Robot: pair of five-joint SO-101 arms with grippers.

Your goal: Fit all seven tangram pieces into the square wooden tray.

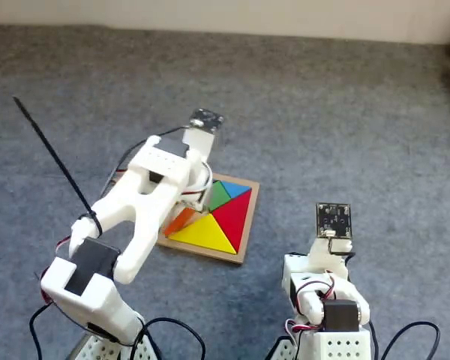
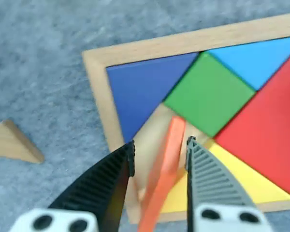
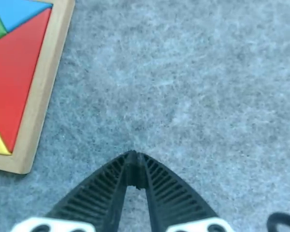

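1. Position. The orange piece [image 2: 166, 164] is being presented on edge, tilted, above the bare gap in the square wooden tray [image 2: 94, 96]. The gap is being bounded by the dark blue triangle [image 2: 140, 92], the green square [image 2: 210, 94] and the yellow triangle [image 2: 232, 186]. The light blue triangle [image 2: 253, 60] and the red triangle [image 2: 266, 140] are being shown seated. An unpainted triangle [image 2: 12, 142] is lying on the grey tabletop [image 3: 183, 72], apart from the tray.

2. Hands. The left hand [image 2: 160, 143] is being shown spread. One of its fingers [image 2: 205, 179] is close to but not touching the orange piece, while tray floor is being seen between the piece and the other finger. The right hand [image 3: 133, 157] is being held pressed together, pinching nothing, over the tabletop beside a tray corner.

3. Handling (judged). The orange piece is being treated as a thin, stiff, light slab with smooth painted faces that may slip. A grip across the two flat faces, near mid-length, is being advised, so that the piece is not being levered out of the ribbed pads. The tray is being judged light and liable to slide under sideways pressure. The unpainted triangle, lying flat, is best being taken across two of its edges.
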